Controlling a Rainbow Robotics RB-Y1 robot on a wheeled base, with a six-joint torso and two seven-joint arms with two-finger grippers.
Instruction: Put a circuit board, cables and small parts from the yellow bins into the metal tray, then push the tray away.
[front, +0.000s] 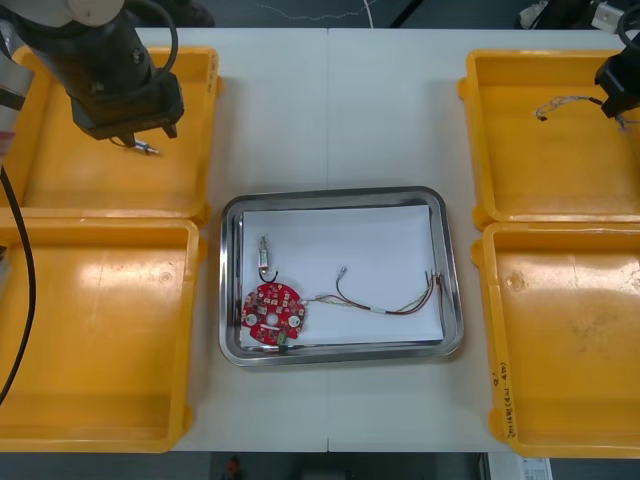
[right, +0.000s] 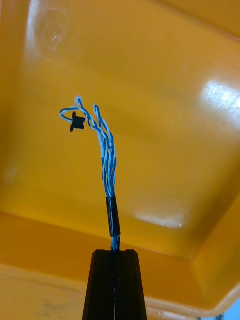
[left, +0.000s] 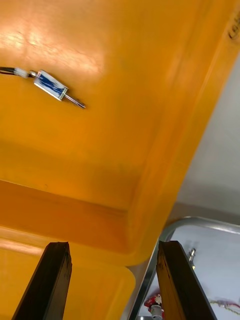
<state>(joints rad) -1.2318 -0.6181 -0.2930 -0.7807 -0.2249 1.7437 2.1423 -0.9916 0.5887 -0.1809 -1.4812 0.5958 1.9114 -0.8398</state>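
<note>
Table (front: 330, 100) bears the metal tray (front: 452, 300). Right of it, over a yellow bin (front: 480, 150), the right gripper (right: 115, 257) pinches a blue and white cable (right: 107, 155); carrying it to the tray likely comes next. Left of it, the left gripper (left: 114, 245) gapes near a small metal part (left: 51, 85).

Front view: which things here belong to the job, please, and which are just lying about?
Job: metal tray holding circuit board, red and yellow cable, small metal part; twisted cable in the shut right gripper, far-right bin; second small metal part near the open left gripper, far-left bin.
Idle: near-left bin; near-right bin.
</note>
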